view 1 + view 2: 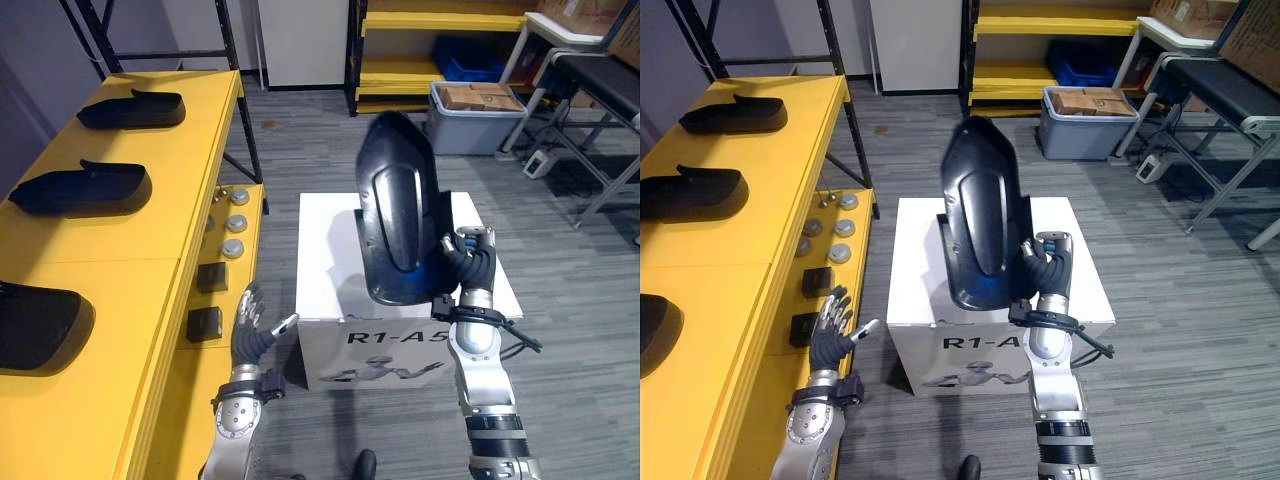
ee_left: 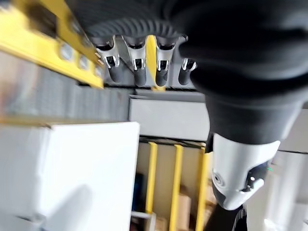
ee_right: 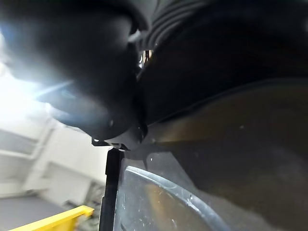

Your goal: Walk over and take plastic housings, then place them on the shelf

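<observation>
**One housing upright in the hand, three lying on the shelf**

The held plastic housing is a glossy black, elongated shell with a rounded top end and a raised oval panel down its middle. It stands nearly upright, tilted slightly, over the white box. The right hand grips its lower right edge with curled fingers. Whether its lower end touches the box top cannot be told.

Three more black housings lie flat, hollow side up, in a row on the yellow shelf: the far housing, the middle housing and the near housing. They lie well apart from each other.
</observation>
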Controlling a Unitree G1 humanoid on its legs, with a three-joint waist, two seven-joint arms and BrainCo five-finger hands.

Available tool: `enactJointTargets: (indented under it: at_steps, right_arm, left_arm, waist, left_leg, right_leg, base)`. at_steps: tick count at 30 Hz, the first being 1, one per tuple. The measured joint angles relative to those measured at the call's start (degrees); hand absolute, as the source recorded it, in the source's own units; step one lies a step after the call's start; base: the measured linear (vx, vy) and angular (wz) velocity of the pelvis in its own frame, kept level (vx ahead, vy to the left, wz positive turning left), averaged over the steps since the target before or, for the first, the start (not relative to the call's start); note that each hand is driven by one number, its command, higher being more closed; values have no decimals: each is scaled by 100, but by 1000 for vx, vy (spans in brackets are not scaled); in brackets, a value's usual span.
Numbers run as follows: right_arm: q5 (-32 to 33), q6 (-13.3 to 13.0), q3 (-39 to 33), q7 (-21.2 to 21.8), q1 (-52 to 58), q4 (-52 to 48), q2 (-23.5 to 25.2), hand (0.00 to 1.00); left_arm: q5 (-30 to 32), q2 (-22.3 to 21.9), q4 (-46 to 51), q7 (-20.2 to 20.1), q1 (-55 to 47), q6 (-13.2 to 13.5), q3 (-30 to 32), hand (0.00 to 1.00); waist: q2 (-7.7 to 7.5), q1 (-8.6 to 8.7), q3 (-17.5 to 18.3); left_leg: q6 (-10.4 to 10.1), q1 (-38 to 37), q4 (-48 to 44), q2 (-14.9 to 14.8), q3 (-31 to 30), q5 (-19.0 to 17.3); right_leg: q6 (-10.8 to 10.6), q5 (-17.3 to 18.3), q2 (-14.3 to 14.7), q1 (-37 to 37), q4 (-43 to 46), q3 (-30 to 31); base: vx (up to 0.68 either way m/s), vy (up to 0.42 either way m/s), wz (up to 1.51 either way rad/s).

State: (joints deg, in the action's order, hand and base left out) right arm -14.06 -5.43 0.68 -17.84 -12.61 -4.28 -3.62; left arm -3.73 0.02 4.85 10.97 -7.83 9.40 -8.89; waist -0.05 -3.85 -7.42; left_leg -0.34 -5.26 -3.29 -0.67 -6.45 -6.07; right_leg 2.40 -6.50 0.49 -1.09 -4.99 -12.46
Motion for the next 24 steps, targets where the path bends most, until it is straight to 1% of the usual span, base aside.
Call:
enactJointTargets:
  at_steps: [4, 8, 13, 15, 16, 19, 22, 23, 24]
  right_arm:
    - [-109, -35, 545, 108, 1, -80, 9, 100]
    - [-215, -42, 1037, 198, 0, -100, 25, 100]
    - [-227, -54, 1208, 235, 0, -101, 27, 100]
    - [-229, -60, 1362, 262, 0, -102, -20, 100]
    - [-229, -73, 1401, 265, 1, -102, -16, 100]
    - [-233, -139, 1413, 276, 1, -113, -68, 100]
    - [-232, -174, 1426, 272, 1, -113, -109, 100]
    - [-232, -202, 1444, 269, 1, -113, -123, 0]
    - [-232, -215, 1508, 253, 1, -113, -174, 0]
  left_arm:
    - [-184, 1, 149, 2, 329, 6, -393, 0]
    - [-216, -20, 154, 51, 547, 2, -669, 0]
    - [-508, -15, 155, 129, 595, 2, -749, 0]
    - [-618, 28, 155, 163, 606, -2, -872, 0]
    - [-640, 35, 155, 179, 610, -2, -901, 100]
    - [-651, 69, 159, 238, 625, -6, -930, 100]
    - [-879, 79, 157, 251, 639, -45, -986, 100]
    - [-981, 95, 157, 259, 641, -57, -1015, 100]
    - [-1080, 126, 146, 270, 641, -65, -1032, 100]
  waist:
    - [53, -3, 69]
    - [57, -1, 124]
    - [60, 0, 176]
    - [62, 6, 212]
    - [61, 7, 215]
    - [61, 6, 304]
    - [66, 11, 335]
    - [72, 15, 353]
    - [78, 23, 377]
  left_leg:
    - [1, -5, -10, 2, 19, 0]
    - [3, -2, -32, 0, 47, -1]
    - [6, 14, -68, 0, 66, -5]
    - [11, 19, -85, -5, 100, -11]
    - [11, 21, -90, -8, 114, -13]
    - [9, 160, -146, -7, 141, -16]
    - [9, 191, -183, -8, 141, -16]
    - [8, 193, -195, -8, 145, -16]
    - [7, 195, -204, -6, 149, -16]
  right_leg:
    - [-8, -26, 3, -1, 1, 42]
    - [-3, -46, 10, 1, -1, 73]
    - [15, -71, 14, 8, -12, 90]
    - [23, -78, 20, 12, -29, 103]
    - [24, -79, 22, 14, -29, 108]
    - [35, -106, 20, 131, -28, 113]
    - [53, -139, 20, 146, -2, 109]
    - [54, -145, 19, 145, -1, 110]
    - [55, -152, 17, 145, -1, 112]
  base:
    - [-3, 13, -4]
    - [-17, 10, -4]
    - [-6, 2, -1]
    - [-33, 11, -5]
    - [-22, 9, -7]
    - [-18, 4, -3]
    - [0, 0, 0]
    - [0, 0, 0]
    - [0, 0, 0]
